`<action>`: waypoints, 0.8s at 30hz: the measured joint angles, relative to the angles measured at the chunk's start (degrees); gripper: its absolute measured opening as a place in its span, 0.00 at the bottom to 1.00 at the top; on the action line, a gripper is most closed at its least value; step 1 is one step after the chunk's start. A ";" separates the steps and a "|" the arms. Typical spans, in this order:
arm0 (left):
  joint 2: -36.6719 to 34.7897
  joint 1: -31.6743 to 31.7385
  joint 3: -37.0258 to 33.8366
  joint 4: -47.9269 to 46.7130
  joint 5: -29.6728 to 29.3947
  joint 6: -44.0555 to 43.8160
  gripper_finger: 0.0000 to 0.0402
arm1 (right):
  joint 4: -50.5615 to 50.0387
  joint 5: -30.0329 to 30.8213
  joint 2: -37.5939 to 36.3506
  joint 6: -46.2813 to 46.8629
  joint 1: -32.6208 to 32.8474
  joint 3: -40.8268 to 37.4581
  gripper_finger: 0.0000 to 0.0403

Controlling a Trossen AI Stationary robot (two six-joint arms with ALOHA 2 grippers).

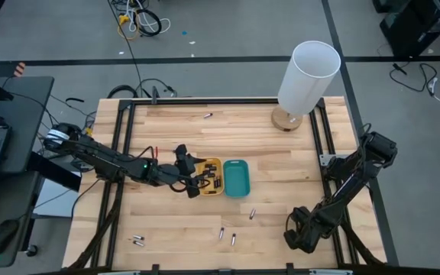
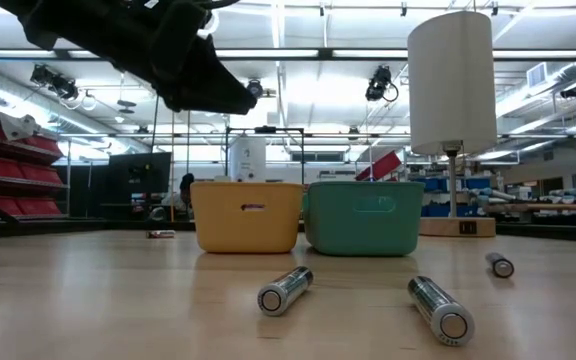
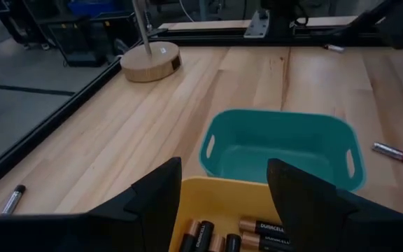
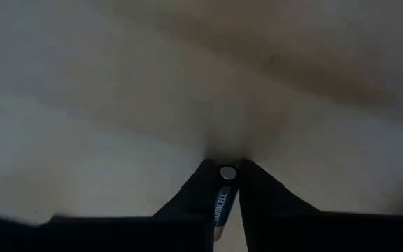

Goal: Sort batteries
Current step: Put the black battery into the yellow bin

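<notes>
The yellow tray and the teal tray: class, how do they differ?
The yellow tray holds several dark batteries; the teal tray looks empty. The yellow tray sits under the open left gripper; the teal tray sits beyond it. Both are small rectangular trays, side by side.

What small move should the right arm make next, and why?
Probably lift straight up. The right end effector has its fingers closed on a battery low at the table, near its front right part. The teal tray looks empty, and the yellow tray holds batteries under the left end effector.
</notes>
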 joint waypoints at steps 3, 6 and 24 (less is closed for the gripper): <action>0.00 0.01 0.00 0.03 -0.02 0.03 0.57 | -5.09 5.91 -1.36 -1.71 -0.80 1.44 0.07; 0.00 0.01 0.00 0.13 -0.07 0.07 0.57 | -10.71 12.66 -4.14 -4.05 -2.32 3.79 0.06; 0.00 0.00 0.00 0.08 -0.13 -0.10 0.57 | 10.68 40.35 -12.38 -62.94 -33.79 5.31 0.08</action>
